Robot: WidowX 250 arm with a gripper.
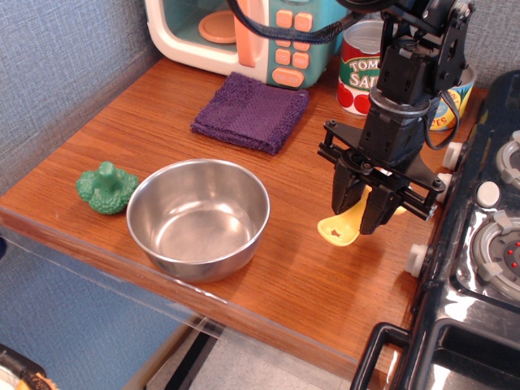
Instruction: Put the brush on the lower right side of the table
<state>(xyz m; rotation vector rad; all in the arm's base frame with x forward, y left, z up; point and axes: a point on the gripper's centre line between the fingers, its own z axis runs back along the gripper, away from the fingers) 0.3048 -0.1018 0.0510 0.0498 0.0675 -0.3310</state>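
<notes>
A black robot arm reaches down over the right half of a brown wood-grain surface (162,122), its claw (362,210) clamped on a small yellow brush (342,228). The two dark fingers (344,194) pinch the brush near its far end, so the flat rounded handle, with a small hole in it, juts out toward the lower left; part of the brush's head shows past the fingers on the right. Whether the handle touches the wood or hangs just above it cannot be told.

To the left of the brush sits an empty steel bowl (198,217) near the front edge, well apart from the claw. A green toy broccoli (106,188) lies just beside the bowl on its left. A folded purple cloth (251,111) rests farther back, in front of a toy microwave (244,32) with orange buttons. Behind the arm stands a tomato sauce can (360,69), partly covered by the arm, with a second can (452,101) just visible to its right. A black toy stove (479,268) with white knobs borders the right edge.
</notes>
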